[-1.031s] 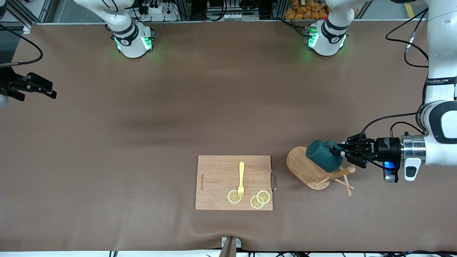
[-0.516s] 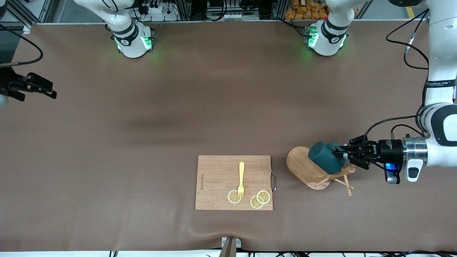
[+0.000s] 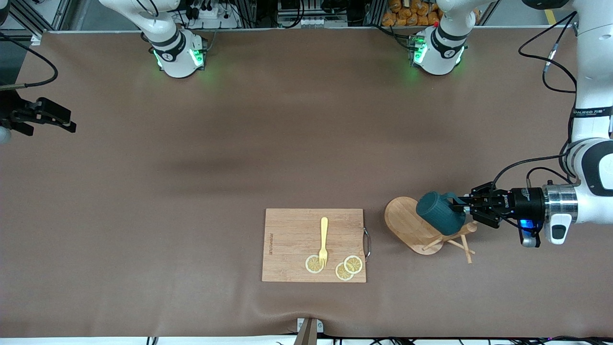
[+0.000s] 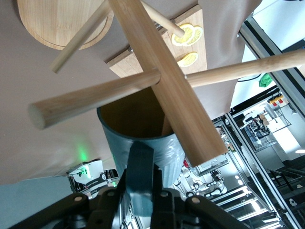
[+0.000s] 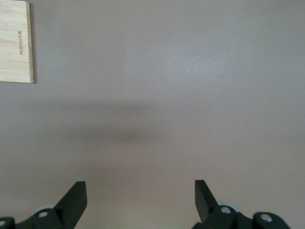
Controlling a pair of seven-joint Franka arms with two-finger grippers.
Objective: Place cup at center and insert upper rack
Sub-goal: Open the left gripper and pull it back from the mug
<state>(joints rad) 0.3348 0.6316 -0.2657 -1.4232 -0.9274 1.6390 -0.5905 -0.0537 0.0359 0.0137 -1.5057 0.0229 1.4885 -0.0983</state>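
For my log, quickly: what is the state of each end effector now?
Left end effector: closed on the cup handle, over the rack.
Right end effector: open, holding nothing.

I work in a robot lab.
My two arm bases [image 3: 178,52] glow green on a big brown table [image 3: 191,191], with metal frames [image 3: 48,14] and black cables [image 3: 550,62] around it.

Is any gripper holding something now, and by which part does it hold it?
The left gripper holds the cup by its handle, over the rack. The right gripper is open and holds nothing.
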